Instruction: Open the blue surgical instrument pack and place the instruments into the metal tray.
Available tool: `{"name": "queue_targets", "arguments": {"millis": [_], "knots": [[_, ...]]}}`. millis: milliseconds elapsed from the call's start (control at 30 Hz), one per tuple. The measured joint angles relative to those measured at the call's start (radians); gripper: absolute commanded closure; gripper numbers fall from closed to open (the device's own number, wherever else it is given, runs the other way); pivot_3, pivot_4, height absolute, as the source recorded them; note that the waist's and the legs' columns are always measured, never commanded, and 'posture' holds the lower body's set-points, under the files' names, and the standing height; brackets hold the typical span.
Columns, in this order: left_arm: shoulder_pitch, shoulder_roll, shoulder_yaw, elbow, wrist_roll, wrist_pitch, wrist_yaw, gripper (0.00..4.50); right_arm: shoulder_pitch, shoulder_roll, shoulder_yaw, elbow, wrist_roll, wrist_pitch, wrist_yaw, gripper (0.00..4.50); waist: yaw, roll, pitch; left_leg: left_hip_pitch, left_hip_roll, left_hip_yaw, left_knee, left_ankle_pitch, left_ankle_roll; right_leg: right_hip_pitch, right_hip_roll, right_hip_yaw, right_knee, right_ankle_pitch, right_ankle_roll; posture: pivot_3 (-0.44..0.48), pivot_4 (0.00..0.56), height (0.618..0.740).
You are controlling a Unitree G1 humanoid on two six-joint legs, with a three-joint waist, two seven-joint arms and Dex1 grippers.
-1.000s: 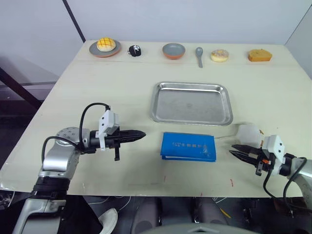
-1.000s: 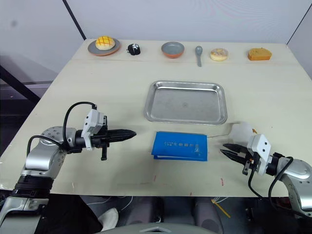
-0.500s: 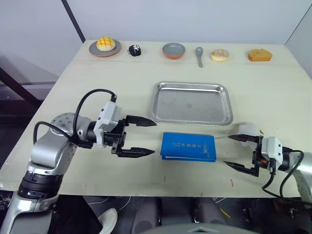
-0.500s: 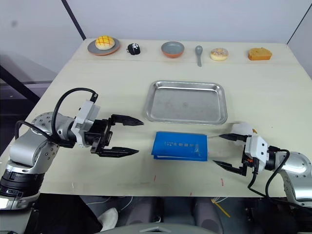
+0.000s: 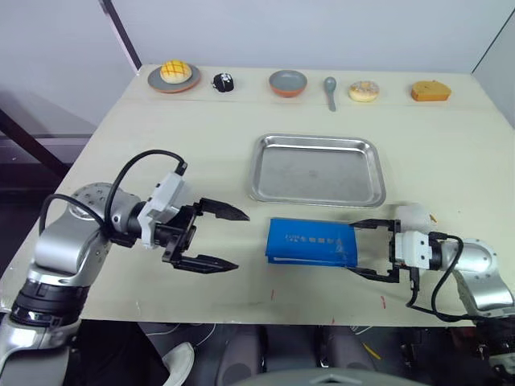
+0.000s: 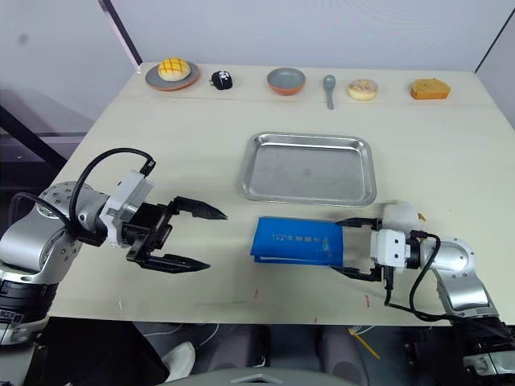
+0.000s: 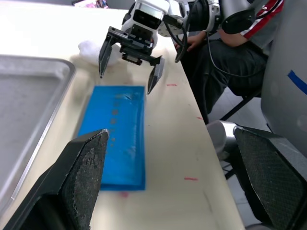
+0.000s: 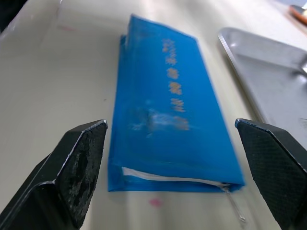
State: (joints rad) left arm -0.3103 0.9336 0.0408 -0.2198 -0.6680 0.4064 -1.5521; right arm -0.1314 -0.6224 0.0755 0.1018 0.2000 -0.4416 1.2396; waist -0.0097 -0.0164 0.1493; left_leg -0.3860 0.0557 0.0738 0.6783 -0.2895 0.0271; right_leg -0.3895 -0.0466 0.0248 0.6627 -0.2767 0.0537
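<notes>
The blue surgical instrument pack [image 5: 312, 242] lies flat and closed on the table, just in front of the metal tray [image 5: 316, 170], which holds nothing. The instruments are hidden. My right gripper [image 5: 350, 247] is open at the pack's right end, its fingertips reaching just past that edge on either side. In the right wrist view the pack [image 8: 168, 110] lies between the spread fingers [image 8: 76, 167]. My left gripper [image 5: 241, 241] is open over bare table, a short gap from the pack's left end and pointing at it.
A white plush toy [image 5: 410, 215] lies right behind my right gripper. Along the far edge stand a plate with a bun [image 5: 173, 75], a small black item [image 5: 223, 81], a bowl [image 5: 287, 82], a spoon [image 5: 329, 90], a donut [image 5: 364, 90] and a cake piece [image 5: 430, 92]. A person [image 7: 225, 57] sits off to my right.
My left gripper went from shut to wide open, my right one from partly open to wide open. My right gripper moved left up to the pack's right end. My left gripper turned and drew back slightly.
</notes>
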Motion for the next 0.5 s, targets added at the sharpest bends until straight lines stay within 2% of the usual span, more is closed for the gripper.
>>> {"name": "queue_targets", "arguments": {"millis": [133,200,300,333,367,400,500], "knots": [[0.001,0.002,0.002,0.003,-0.005,-0.002,-0.001,0.07,-0.042,0.014,0.030,0.059,-0.037,-0.065,-0.020,0.00,-0.001,0.000,0.000,0.000,0.000,0.000,0.000,0.000,0.000,0.000,0.000,0.000,0.000,0.000,0.000,0.000,0.150,0.732],[0.001,0.001,0.002,0.003,-0.007,-0.002,-0.001,0.00,-0.055,0.024,0.033,0.078,-0.038,-0.073,-0.032,0.50,-0.001,0.000,0.000,0.000,0.000,0.000,0.000,0.000,-0.001,0.000,0.000,0.000,0.000,0.000,0.000,0.000,0.150,0.732],[0.001,-0.003,0.002,0.003,-0.009,-0.002,-0.001,0.00,-0.067,0.028,0.044,0.098,-0.038,-0.087,-0.032,1.64,-0.001,0.000,0.000,0.000,0.000,0.000,0.000,0.001,-0.002,0.000,0.000,0.000,0.000,0.000,0.000,0.000,0.150,0.732],[0.001,-0.004,0.002,0.003,-0.010,-0.002,-0.001,0.00,-0.070,0.030,0.048,0.113,-0.037,-0.094,-0.030,1.79,-0.001,0.000,0.000,0.000,0.000,0.000,0.000,0.002,-0.004,0.000,0.000,0.000,0.000,0.000,0.000,0.000,0.150,0.732],[0.001,-0.005,0.002,0.003,-0.011,-0.002,-0.001,0.00,-0.070,0.029,0.050,0.118,-0.036,-0.101,-0.028,2.49,-0.001,0.000,0.000,0.000,0.000,0.000,0.000,0.002,-0.004,0.000,0.000,0.000,0.000,0.000,0.000,0.000,0.150,0.732],[0.001,-0.006,0.002,0.003,-0.012,-0.002,0.000,0.00,-0.071,0.029,0.054,0.119,-0.034,-0.110,-0.024,2.79,-0.001,0.000,0.000,0.000,0.000,0.000,0.000,0.002,-0.004,0.000,0.000,0.000,0.000,0.000,0.000,0.000,0.150,0.732],[0.001,-0.007,0.002,0.004,-0.012,-0.003,0.000,0.00,-0.071,0.027,0.067,0.129,-0.027,-0.119,-0.001,4.28,-0.002,0.000,0.000,0.000,0.000,0.000,0.000,0.002,-0.003,0.000,0.000,0.000,0.000,0.000,0.000,0.000,0.150,0.732]]}}
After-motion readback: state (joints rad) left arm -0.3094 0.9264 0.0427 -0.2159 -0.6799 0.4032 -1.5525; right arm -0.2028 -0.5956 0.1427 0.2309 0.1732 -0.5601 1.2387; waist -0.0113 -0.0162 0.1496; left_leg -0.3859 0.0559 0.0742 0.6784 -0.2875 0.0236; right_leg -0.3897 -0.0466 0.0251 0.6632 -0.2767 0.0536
